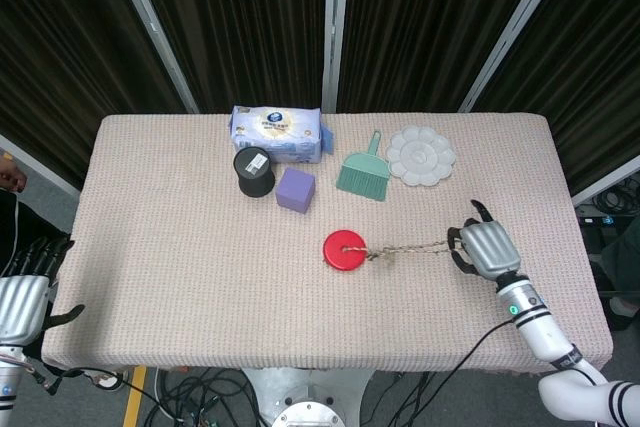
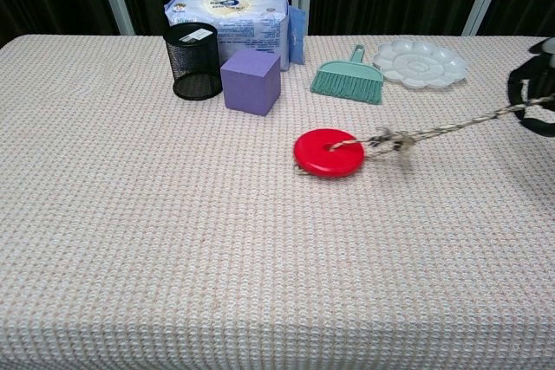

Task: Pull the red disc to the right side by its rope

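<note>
right hand [image 1: 488,248] fingers [image 2: 531,93] curled round rope [image 1: 412,248] end, grasping it, near right table [image 1: 150,247] edge. rope taut, running left to disc [image 1: 346,250]. disc flat near table centre, nearer than brush [image 1: 365,171]. left hand [image 1: 22,299] off table at left; finger state cannot tell.

Disc [image 1: 345,249] mid-table [image 1: 180,277] — rope [image 1: 415,247] rightward to right hand [image 1: 487,247], block [image 1: 296,189] behind-left.
</note>
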Controlling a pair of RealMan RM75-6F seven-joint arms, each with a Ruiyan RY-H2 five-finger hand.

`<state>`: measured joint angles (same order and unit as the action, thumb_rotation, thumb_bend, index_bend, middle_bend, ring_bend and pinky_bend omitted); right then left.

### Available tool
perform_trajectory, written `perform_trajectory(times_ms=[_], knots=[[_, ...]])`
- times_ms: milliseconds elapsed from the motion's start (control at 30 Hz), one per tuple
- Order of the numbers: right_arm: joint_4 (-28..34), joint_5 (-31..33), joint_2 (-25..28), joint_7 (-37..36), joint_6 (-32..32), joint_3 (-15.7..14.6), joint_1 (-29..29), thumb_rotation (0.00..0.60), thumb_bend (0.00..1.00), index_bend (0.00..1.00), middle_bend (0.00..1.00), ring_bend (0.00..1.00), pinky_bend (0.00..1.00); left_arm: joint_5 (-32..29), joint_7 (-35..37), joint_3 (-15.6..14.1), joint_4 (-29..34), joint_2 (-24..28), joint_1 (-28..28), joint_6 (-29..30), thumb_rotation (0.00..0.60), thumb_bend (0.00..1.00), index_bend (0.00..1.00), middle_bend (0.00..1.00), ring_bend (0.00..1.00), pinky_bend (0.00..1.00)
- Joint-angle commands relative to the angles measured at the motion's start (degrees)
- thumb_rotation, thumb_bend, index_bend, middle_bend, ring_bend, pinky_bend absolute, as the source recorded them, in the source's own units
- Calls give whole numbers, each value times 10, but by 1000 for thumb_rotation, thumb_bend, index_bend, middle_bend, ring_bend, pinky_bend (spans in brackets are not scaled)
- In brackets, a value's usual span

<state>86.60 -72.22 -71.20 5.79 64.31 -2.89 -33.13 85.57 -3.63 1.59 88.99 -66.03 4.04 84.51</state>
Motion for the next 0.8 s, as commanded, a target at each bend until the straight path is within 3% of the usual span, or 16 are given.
perform_trajectory(times_ms=[33, 333, 800], knots=[[-17, -8, 21, -32, 15, -8, 29, 600, 439, 1000, 967, 403, 0, 1, -5, 0, 5, 1, 2, -1, 600, 0, 128, 100, 40, 134], [-63, -1, 44, -82, 22, 1, 77, 600, 439, 1000, 967, 403, 0, 3, -27, 1, 26, 6, 6, -2, 600, 0, 128, 101, 40, 134], [-125, 38, 58, -147, 22, 39, 137, 600, 440, 1000, 970, 403, 0, 3, -38, 1, 36, 9, 11, -6, 600, 0, 128, 101, 40, 134]])
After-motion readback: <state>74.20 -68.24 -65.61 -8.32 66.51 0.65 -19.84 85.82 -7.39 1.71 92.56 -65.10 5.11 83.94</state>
